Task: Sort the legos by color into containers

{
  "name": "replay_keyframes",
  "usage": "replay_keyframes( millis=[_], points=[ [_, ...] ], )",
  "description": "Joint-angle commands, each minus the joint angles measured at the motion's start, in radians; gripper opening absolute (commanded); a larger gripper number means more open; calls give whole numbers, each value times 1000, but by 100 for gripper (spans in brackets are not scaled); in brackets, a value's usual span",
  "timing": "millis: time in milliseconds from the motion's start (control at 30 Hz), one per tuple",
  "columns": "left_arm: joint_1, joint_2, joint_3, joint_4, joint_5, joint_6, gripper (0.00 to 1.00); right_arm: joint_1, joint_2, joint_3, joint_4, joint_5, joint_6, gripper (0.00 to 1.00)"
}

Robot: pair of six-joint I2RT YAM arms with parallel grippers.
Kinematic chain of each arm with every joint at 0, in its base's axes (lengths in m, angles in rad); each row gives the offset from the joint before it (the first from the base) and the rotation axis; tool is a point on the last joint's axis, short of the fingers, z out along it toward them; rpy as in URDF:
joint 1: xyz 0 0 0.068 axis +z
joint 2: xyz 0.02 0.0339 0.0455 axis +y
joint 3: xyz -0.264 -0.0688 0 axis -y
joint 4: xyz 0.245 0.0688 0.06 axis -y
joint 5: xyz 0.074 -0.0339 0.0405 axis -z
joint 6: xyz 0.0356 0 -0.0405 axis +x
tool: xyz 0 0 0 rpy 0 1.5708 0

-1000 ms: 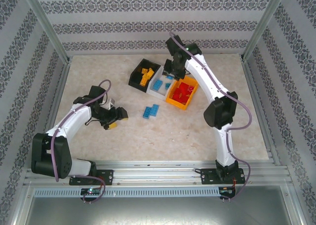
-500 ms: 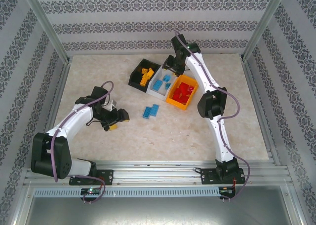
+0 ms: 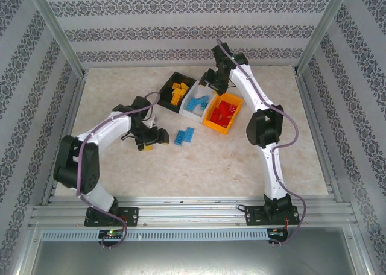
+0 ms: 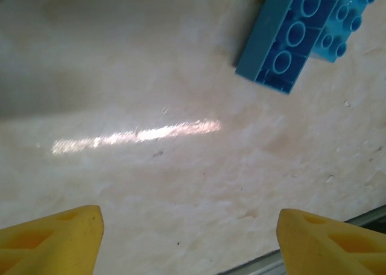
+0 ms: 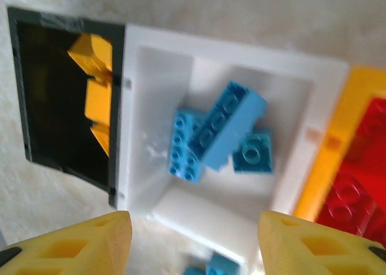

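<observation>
Two blue legos lie together on the table. My left gripper is just left of them, open and low over bare tabletop, nothing between its yellow fingers. My right gripper hangs open and empty above the white bin, which holds three blue bricks. The black bin holds orange-yellow bricks. The orange bin holds red bricks.
The three bins stand in a slanted row at the back middle of the table. Patterned walls and metal frame posts close in the table on three sides. A metal rail runs along the near edge.
My left arm has swung right, bringing its open gripper close to the blue legos on the table. My right gripper is still over the white bin.
</observation>
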Motion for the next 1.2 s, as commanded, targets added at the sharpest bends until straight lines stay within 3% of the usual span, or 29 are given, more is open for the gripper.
replay_keyframes(
  millis=[0,233,500,700,933,1167],
  points=[
    [-49,74,80,-42,-46,87,75,25,-196,-158,5,43,-42,58],
    [-122,239,219,-65,-108,203,74,26,-572,-719,173,44,31,59],
    [-158,385,352,-101,-169,259,71,18,-820,-1047,198,66,72,59],
    [-172,412,362,-103,-182,262,68,32,-863,-1131,221,63,91,58],
    [-172,450,378,-98,-218,269,62,74,-817,-1112,232,62,95,58],
    [-172,455,408,-95,-222,272,38,117,-733,-1039,222,58,91,59]
  ],
)
